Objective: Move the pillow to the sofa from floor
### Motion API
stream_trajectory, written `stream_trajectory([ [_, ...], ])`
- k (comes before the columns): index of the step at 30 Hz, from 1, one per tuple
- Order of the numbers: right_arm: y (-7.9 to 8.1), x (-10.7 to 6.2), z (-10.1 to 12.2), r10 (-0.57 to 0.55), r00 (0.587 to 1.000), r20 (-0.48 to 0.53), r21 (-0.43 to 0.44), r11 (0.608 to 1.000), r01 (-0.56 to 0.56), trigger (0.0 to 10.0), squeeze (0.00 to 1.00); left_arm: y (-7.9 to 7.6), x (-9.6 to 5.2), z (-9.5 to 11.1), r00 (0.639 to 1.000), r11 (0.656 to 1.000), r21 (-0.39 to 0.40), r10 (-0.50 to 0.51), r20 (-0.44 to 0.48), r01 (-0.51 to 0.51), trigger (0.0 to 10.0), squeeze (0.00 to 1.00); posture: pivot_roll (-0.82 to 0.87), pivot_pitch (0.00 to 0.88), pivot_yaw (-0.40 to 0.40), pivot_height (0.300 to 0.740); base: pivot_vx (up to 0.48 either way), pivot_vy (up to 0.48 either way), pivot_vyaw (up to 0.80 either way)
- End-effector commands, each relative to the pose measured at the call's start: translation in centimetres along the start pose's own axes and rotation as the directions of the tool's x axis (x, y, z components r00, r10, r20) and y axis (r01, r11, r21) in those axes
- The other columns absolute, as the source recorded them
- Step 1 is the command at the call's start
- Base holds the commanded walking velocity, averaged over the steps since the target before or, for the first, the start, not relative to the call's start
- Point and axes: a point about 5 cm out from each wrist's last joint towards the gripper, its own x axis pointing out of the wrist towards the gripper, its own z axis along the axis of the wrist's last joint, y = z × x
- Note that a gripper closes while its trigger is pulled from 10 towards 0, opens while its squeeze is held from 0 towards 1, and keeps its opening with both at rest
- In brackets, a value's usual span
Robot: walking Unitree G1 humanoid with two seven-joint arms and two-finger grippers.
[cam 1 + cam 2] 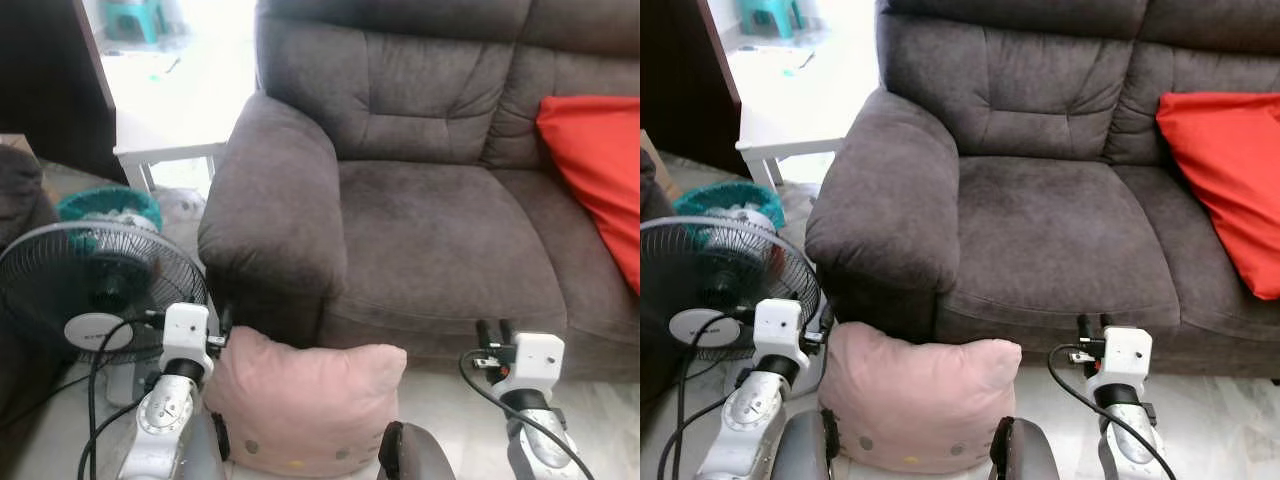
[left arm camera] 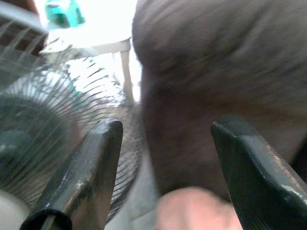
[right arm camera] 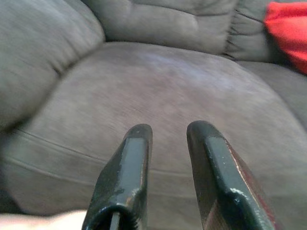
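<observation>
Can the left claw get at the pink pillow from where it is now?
Probably yes. The left claw sits open right at the upper left corner of the pink pillow, with nothing between them. The sofa armrest and the fan crowd it on either side, though.

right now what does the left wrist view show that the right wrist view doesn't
The left wrist view alone has the round wire-grille floor fan, the white side table and a corner of the pale pink pillow, framed by the left gripper with its fingers wide apart. The right wrist view alone has the grey sofa seat cushion and the red cushion, past the right gripper. Both share the grey fabric sofa's rounded armrest.
</observation>
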Motion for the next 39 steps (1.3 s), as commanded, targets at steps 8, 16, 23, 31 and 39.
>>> stream_trajectory([
  [8, -1.06, -0.16, -0.03, -0.028, 1.000, -0.008, -0.010, 1.000, 0.028, 10.0, 0.00, -0.85, -0.01, -0.09, 0.998, 0.998, -0.019, -0.061, -0.016, 0.061, 10.0, 0.00, 0.12, 0.000, -0.110, 0.429, 0.242, 0.000, 0.00],
  [16, -1.11, -0.09, -0.10, -0.033, 0.999, -0.013, -0.008, 0.999, 0.032, 10.0, 0.00, -1.06, 0.00, -0.06, 0.997, 0.997, -0.019, -0.079, -0.017, 0.078, 10.0, 0.00, 0.12, 0.000, -0.109, 0.429, 0.354, 0.000, 0.00],
  [23, -1.13, 0.01, -0.06, -0.037, 0.999, -0.010, -0.002, 0.999, 0.037, 10.0, 0.00, -0.99, 0.09, -0.03, 0.997, 0.997, -0.019, -0.077, -0.017, 0.077, 10.0, 0.00, 0.12, 0.000, -0.111, 0.429, 0.391, 0.000, 0.00],
  [31, -1.15, 0.18, 0.12, -0.041, 0.999, 0.000, -0.003, 0.999, 0.041, 10.0, 0.00, -0.99, 0.08, -0.03, 0.997, 0.997, -0.022, -0.079, -0.016, 0.079, 10.0, 0.00, 0.12, 0.000, -0.112, 0.429, 0.395, 0.000, -0.27],
  [39, -1.16, 0.11, -0.08, -0.042, 0.999, -0.011, -0.008, 0.999, 0.042, 10.0, 0.00, -1.49, -0.11, -0.51, 0.986, 0.987, -0.032, -0.156, -0.056, 0.154, 10.0, 0.00, 0.12, 0.000, -0.115, 0.429, 0.178, 0.000, 0.00],
])
